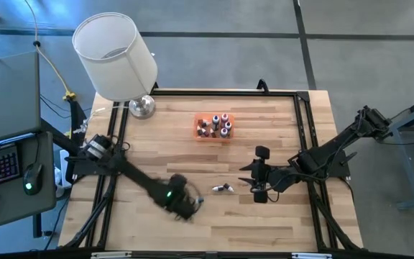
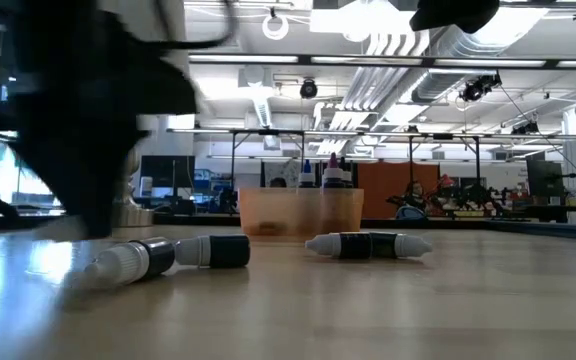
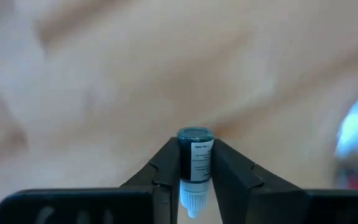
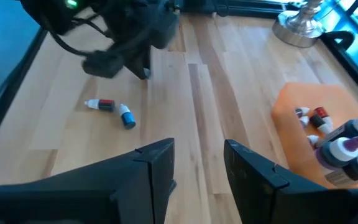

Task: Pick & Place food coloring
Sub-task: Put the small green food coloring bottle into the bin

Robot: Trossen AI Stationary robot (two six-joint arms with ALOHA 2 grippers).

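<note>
My left gripper (image 3: 195, 163) is shut on a dark food coloring bottle (image 3: 195, 149) with a white label. In the high view it sits at the table's near middle (image 1: 184, 207). My right gripper (image 4: 197, 163) is open and hovers right of centre (image 1: 260, 188), touching nothing. Four loose bottles, two dark, one red (image 4: 104, 104) and one blue (image 4: 127, 117), lie on their sides on the wood between the grippers (image 1: 223, 188). The low view shows lying bottles (image 2: 218, 250) too. Several more stand upright in the orange tray (image 1: 214, 128). My left gripper pinches the dark bottle's body (image 3: 188, 158) between its two fingers. The bottle lies along the fingers, its flat bottom end (image 3: 195, 133) at their tips and its white cap (image 3: 191, 198) back toward the wrist. Whether it is clear of the table I cannot tell.
A lamp with a white shade (image 1: 115, 56) stands at the table's far left corner, its silver base (image 4: 300, 28) in the right wrist view. A black frame (image 1: 304, 122) runs along the table's edges. A desk with keyboard and mouse (image 1: 6, 165) stands left of the table.
</note>
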